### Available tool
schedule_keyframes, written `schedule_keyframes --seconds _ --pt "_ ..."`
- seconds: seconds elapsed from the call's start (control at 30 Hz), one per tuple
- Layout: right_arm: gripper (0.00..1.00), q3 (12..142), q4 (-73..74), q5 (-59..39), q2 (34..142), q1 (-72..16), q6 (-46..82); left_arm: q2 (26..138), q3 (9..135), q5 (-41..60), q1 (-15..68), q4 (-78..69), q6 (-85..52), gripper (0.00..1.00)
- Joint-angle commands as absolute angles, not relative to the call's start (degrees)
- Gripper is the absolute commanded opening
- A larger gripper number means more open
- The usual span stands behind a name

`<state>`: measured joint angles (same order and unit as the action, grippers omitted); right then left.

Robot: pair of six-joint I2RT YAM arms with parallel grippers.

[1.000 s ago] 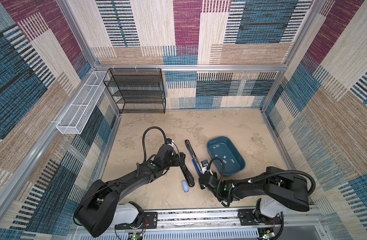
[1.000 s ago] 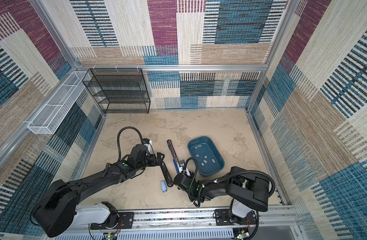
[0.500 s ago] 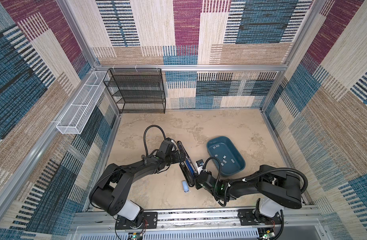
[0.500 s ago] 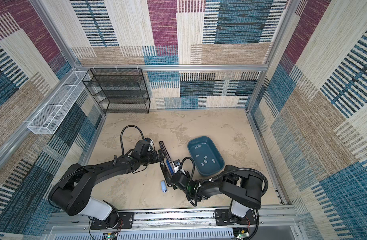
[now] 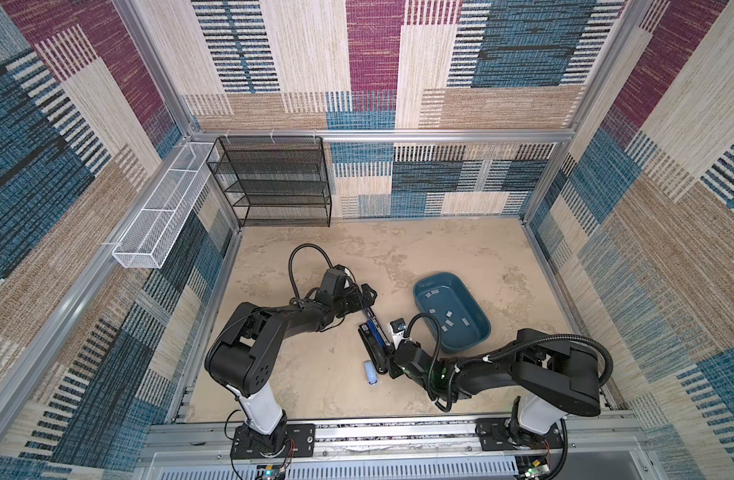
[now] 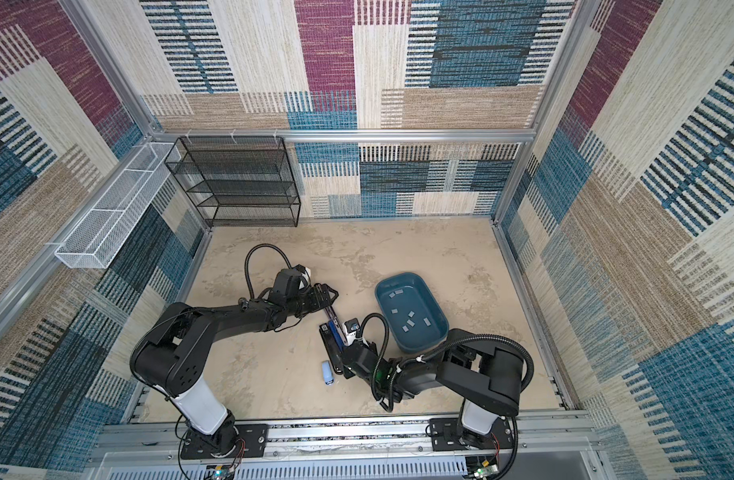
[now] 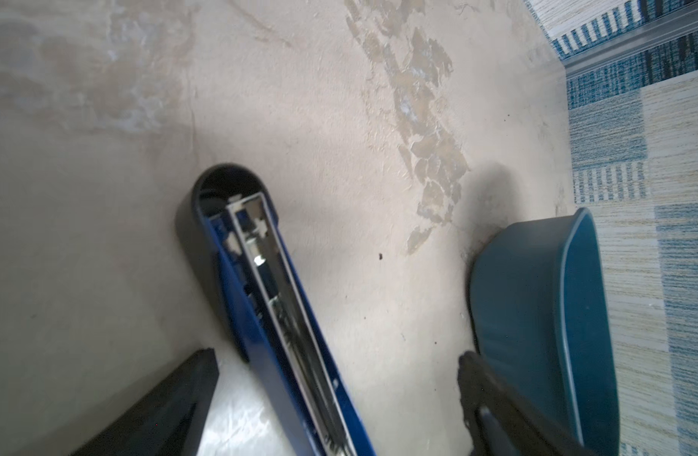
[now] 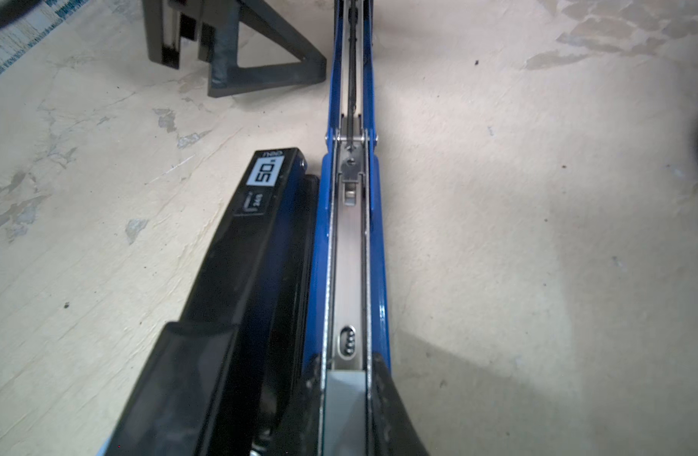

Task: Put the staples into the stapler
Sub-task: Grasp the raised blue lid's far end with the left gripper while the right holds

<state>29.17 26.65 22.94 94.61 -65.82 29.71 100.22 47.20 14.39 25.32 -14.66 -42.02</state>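
**Axis.** The stapler lies opened out flat on the table. In both top views its long axis runs from the front rail toward the back wall, leaning slightly left. The right wrist view shows the black body lying alongside the blue arm, with the bare metal channel facing up.

**Right side.** The right fingers are clamped on the stapler's sides, around a flat grey staple strip at the near end of that channel. The strip's length lines up with the channel, which runs straight away from the fingers. The strip already sits between the rails.

**Left side.** The left fingers stand wide apart, straddling the far end of the opened arm. In the left wrist view there is bare table on both sides of the arm, so I read no contact there.

**Stock.** The remaining staples lie loose in the blue tray, to the right of the stapler and beside the right arm.

**Coming move.** I judge that the strip has to travel lengthwise along the channel, away from the right wrist and toward the left fingers. The right arm is the nearer one and already holds the stapler.

**Clearance.** A small light-blue object lies just beside the stapler's near end, off the channel line.
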Motion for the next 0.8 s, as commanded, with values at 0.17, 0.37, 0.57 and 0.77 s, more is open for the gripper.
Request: schedule_keyframes --seconds 0.17,0.37,0.57,0.77 --pt "0.12 28.28 30.44 19.52 93.63 -65.56 30.15 104.86 50.85 15.28 24.99 -3.99 -44.10 0.99" --pt "0.11 25.10 35.22 17.39 91.41 -65.57 28.97 106.83 52.23 16.71 24.02 -4.64 -44.49 0.99" --pt "0.09 25.17 33.35 19.53 92.23 -65.57 29.01 107.32 52.47 18.51 22.89 -7.36 -44.80 0.99" --pt "0.09 23.67 34.76 20.65 92.50 -65.57 27.29 107.50 54.91 18.77 20.69 -8.41 -42.51 0.92"
